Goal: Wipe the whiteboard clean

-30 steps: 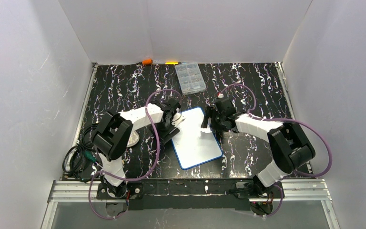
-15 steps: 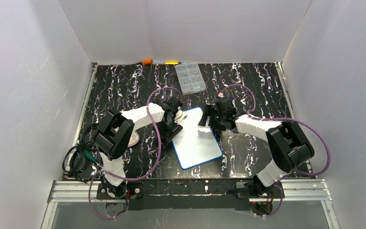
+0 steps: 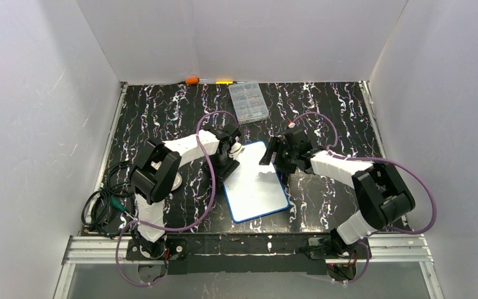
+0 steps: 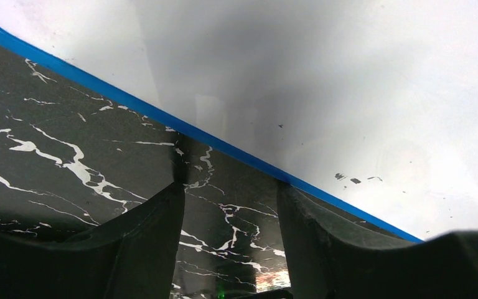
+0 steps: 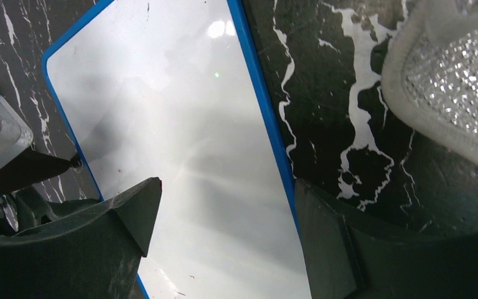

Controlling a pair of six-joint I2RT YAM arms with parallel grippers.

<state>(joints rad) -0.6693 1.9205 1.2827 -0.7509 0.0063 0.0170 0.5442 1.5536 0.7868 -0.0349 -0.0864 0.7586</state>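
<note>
Since a moment ago your left gripper (image 4: 230, 185) has edged toward the far end of the whiteboard (image 3: 256, 184), and now its jaws stand spread and empty just short of the board's edge, while your right gripper (image 5: 224, 187) hangs equally spread and empty with the board between its jaws.

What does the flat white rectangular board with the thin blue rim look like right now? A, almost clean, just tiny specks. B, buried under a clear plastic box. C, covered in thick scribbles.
A: the whiteboard is bare white apart from a few tiny dark specks.
</note>
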